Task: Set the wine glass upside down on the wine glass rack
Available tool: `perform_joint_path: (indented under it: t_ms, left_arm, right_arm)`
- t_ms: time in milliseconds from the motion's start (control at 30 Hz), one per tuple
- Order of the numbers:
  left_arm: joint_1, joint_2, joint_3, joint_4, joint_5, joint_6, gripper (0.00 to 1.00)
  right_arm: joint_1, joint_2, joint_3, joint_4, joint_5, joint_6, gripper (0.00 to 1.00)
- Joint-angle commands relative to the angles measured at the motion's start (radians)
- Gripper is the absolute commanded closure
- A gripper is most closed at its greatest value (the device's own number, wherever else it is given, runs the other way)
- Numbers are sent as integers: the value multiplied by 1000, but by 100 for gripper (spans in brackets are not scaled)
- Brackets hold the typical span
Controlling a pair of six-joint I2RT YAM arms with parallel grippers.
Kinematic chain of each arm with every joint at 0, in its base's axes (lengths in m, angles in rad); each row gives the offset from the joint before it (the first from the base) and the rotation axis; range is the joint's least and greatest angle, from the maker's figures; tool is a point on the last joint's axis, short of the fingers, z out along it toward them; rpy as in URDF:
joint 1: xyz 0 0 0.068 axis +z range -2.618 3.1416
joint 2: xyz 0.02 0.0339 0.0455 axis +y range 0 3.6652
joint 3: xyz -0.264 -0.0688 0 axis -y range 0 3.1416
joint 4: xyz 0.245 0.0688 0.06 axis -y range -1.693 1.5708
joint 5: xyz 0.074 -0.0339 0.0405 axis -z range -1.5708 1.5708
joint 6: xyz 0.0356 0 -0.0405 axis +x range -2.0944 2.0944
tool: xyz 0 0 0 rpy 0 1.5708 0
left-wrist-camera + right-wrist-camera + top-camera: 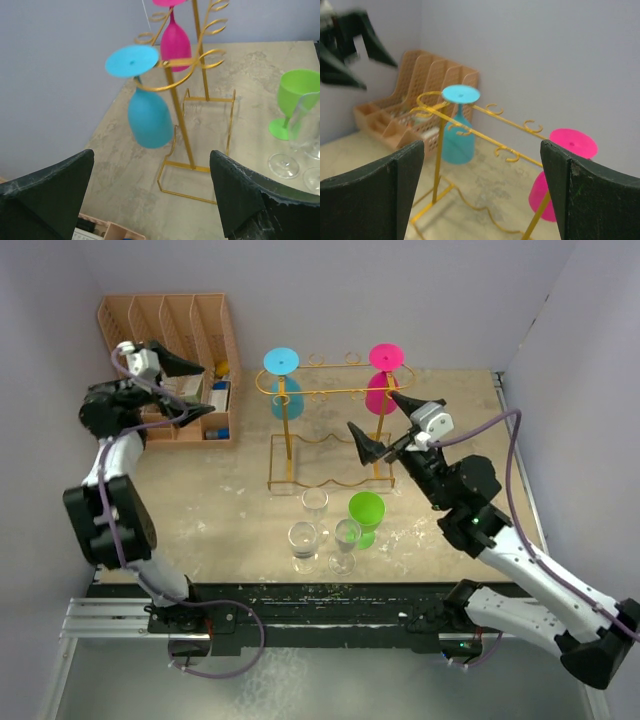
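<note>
- The wine glass rack (288, 445) stands on the table (200, 510) at mid-depth, between the two arms, with its oval top rail running left to right.
- A blue wine glass (286, 400) hangs upside down at the rail's left end, foot on top and bowl below.
- A pink wine glass (380, 395) hangs the same way at the right end.
- The left gripper (205, 390) is raised at the far left over the peach file organizer (165, 325), well apart from the rack. Its fingers are spread wide with nothing between them.
- The right gripper (371, 408) hovers just beside the rack's right end, near the pink glass. It too is spread wide and holds nothing.
- Nearer than the rack, a green wine glass (366, 512) and three clear wine glasses (303, 540) stand upright on the table, close together.
</note>
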Motion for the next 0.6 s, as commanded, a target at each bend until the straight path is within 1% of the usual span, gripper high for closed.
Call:
perform_joint_path:
  t_ms: [0, 33, 100, 133, 167, 200, 233, 267, 300, 333, 367, 400, 433, 467, 533, 567]
  left_arm:
    - [68, -257, -104, 113, 239, -252, 1]
    - [97, -293, -122, 113, 241, -342, 1]
    - [154, -350, -144, 60, 242, -505, 1]
    - [179, -380, -158, -33, 242, -541, 1]
    - [205, -414, -169, -166, 242, -540, 1]
    - [226, -462, -178, -369, 241, -500, 1]
    - [239, -497, -184, -591, 241, -428, 1]
    - [248, -523, -182, -899, 241, -327, 1]
    - [253, -538, -165, -1253, 242, -163, 1]
    - [262, -542, -130, -1642, 242, 52, 1]
    - [266, -536, -116, -1834, 243, 134, 1]
    - [267, -535, -123, -1916, 245, 163, 1]
    - [267, -542, -141, -1918, 246, 140, 1]
    - [267, -553, -172, -1838, 247, 69, 1]
    - [267, -589, -217, -1615, 247, -85, 1]
    - [265, -608, -229, -1549, 248, -137, 1]
  right_arm:
    - [-2, -82, 116, -400, -201, -43, 0]
    - [-3, -91, 142, -471, -227, -41, 0]
    - [-3, -117, 180, -593, -356, -67, 0]
    - [-3, -134, 185, -645, -436, -90, 0]
    - [-2, -161, 183, -692, -513, -111, 0]
    - [-2, -188, 184, -734, -576, -133, 0]
    - [-2, -208, 191, -777, -589, -144, 0]
    - [-1, -229, 202, -829, -596, -158, 0]
    - [-1, -249, 207, -866, -609, -182, 0]
    - [-2, -270, 210, -892, -603, -172, 0]
    - [-1, -271, 224, -952, -587, -157, 0]
    - [-1, -260, 245, -1010, -581, -157, 0]
    - [-1, -241, 270, -1085, -588, -173, 0]
    - [-1, -211, 299, -1157, -600, -191, 0]
    - [-1, -193, 325, -1278, -643, -239, 2]
    - [-1, -192, 325, -1315, -663, -263, 9]
